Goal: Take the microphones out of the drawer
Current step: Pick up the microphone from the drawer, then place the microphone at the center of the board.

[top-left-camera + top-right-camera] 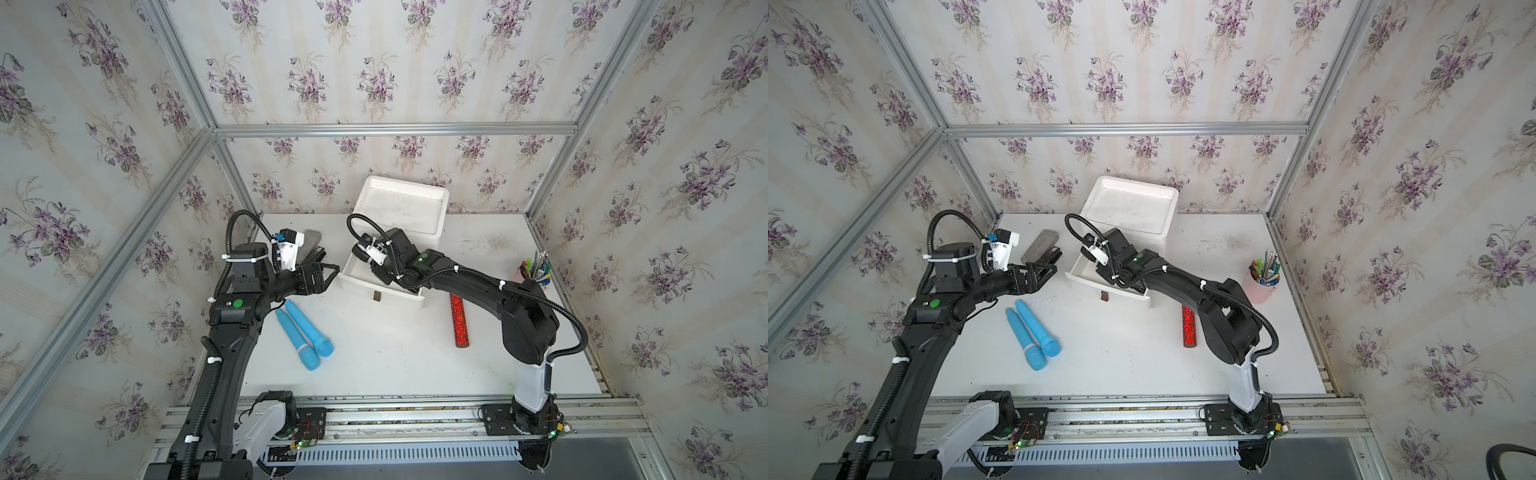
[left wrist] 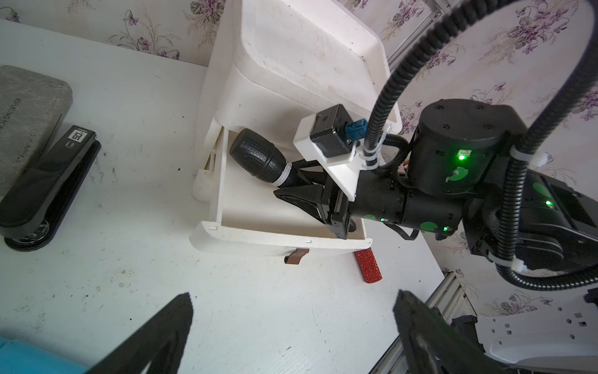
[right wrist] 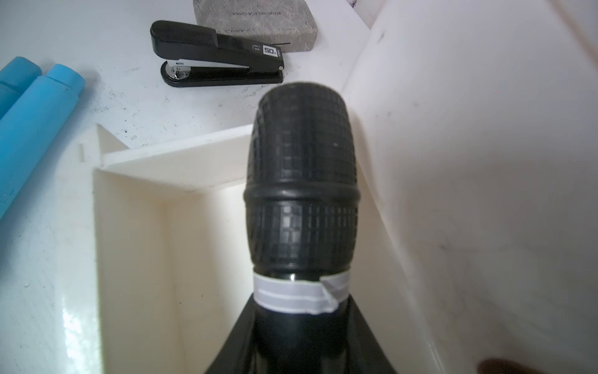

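Right gripper (image 2: 293, 183): clenched on the handle of the black microphone (image 2: 259, 158), inside the open drawer (image 2: 278, 233). The head sits ahead of the fingertips, over the drawer's side wall and just beside the cabinet (image 2: 291, 64) front. Beyond it: stapler (image 3: 216, 55), grey case (image 3: 255, 22). Left gripper (image 1: 332, 277): released, holding nothing, blue microphones (image 1: 305, 332) near.

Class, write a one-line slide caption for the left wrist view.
The right tool shut on the black microphone at the open white drawer.
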`<action>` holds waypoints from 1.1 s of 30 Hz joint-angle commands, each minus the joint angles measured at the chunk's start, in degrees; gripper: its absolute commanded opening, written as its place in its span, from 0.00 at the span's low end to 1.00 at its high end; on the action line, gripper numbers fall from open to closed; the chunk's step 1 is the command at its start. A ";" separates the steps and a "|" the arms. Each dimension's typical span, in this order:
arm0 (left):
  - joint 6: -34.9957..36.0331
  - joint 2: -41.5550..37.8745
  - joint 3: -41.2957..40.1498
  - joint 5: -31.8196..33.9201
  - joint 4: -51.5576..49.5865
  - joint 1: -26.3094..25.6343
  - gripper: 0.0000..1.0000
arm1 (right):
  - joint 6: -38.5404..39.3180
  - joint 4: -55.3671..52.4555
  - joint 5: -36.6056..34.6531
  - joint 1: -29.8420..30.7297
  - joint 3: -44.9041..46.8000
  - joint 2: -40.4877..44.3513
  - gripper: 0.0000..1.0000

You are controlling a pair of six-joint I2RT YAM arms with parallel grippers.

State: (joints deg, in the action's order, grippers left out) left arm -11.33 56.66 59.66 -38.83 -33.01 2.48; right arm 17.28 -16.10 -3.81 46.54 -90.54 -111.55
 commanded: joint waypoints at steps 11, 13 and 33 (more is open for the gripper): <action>0.18 -0.15 0.48 -0.37 0.85 -0.03 0.99 | -2.11 8.77 1.92 -0.95 4.09 6.60 0.00; 0.18 -0.15 0.54 -0.37 0.85 -0.04 0.99 | -2.63 9.39 1.50 -1.19 4.62 7.75 0.00; 0.08 -0.06 0.63 -0.61 0.85 -0.03 0.99 | -6.95 3.01 -3.22 -1.97 5.55 16.47 0.00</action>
State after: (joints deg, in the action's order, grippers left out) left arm -11.31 56.66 59.66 -38.85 -33.01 2.48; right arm 11.44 -12.19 -5.43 44.62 -85.41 -96.33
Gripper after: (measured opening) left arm 0.993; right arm 0.323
